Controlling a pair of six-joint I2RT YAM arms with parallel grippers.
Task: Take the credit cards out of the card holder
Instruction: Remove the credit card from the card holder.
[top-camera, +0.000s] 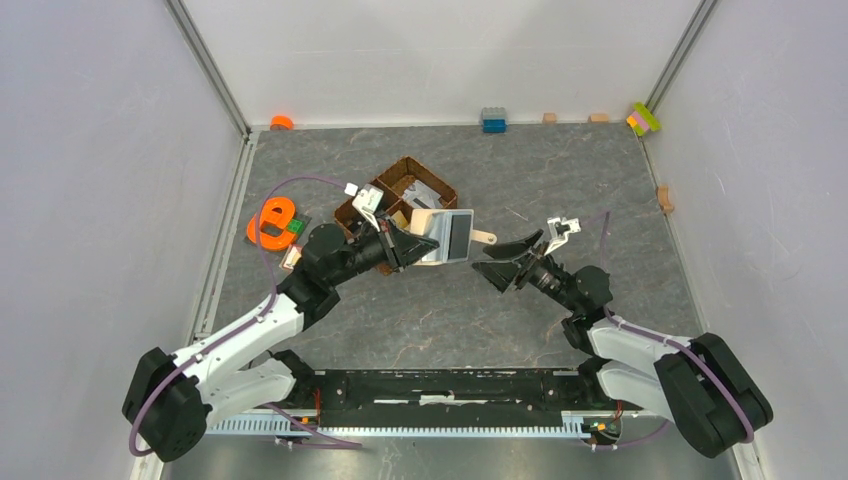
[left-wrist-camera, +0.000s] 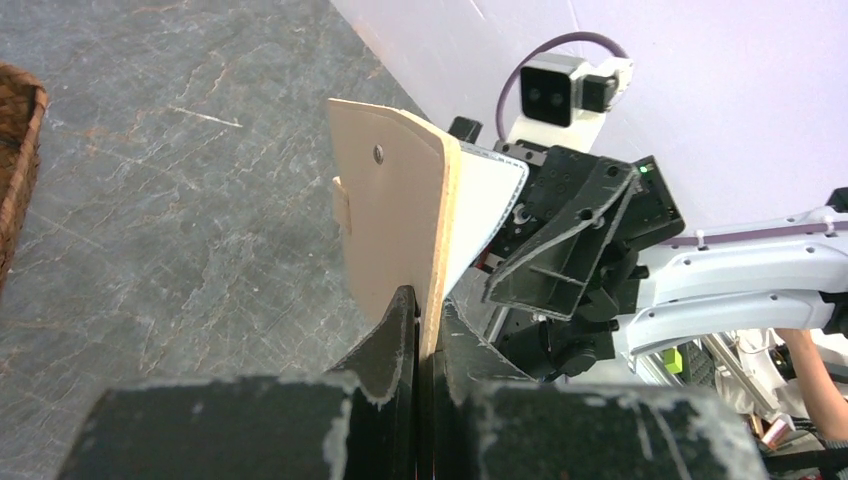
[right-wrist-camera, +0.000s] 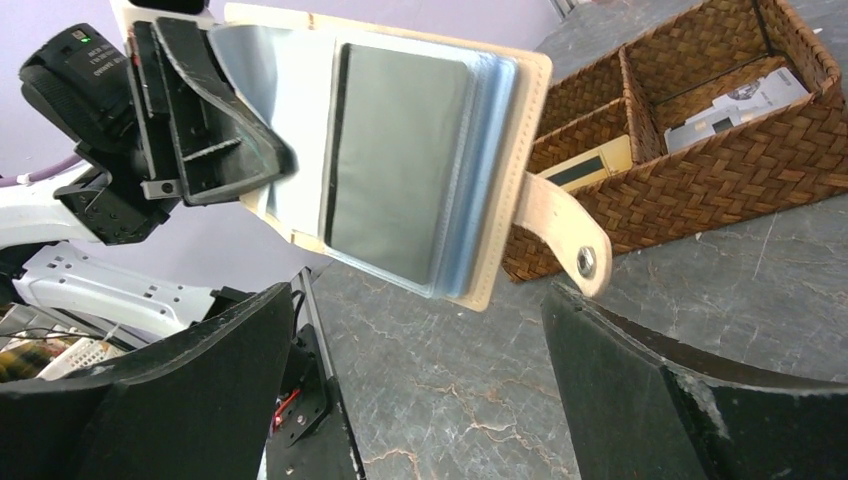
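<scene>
The left arm (top-camera: 330, 262) reaches inward, its jaws pinching one edge of the card holder (top-camera: 452, 237), which is held roughly flat in the air over the tabletop (top-camera: 450, 320) just beside the wicker basket (top-camera: 432, 178). The right arm (top-camera: 580, 285) bends in to face it, jaws spread wide and touching nothing. The left wrist view gives mainly the holder's beige back, while the right wrist view shows its clear-grey sleeves (right-wrist-camera: 400, 170), closing tab (right-wrist-camera: 570, 235) and a cream card (right-wrist-camera: 590, 165) in a basket compartment.
</scene>
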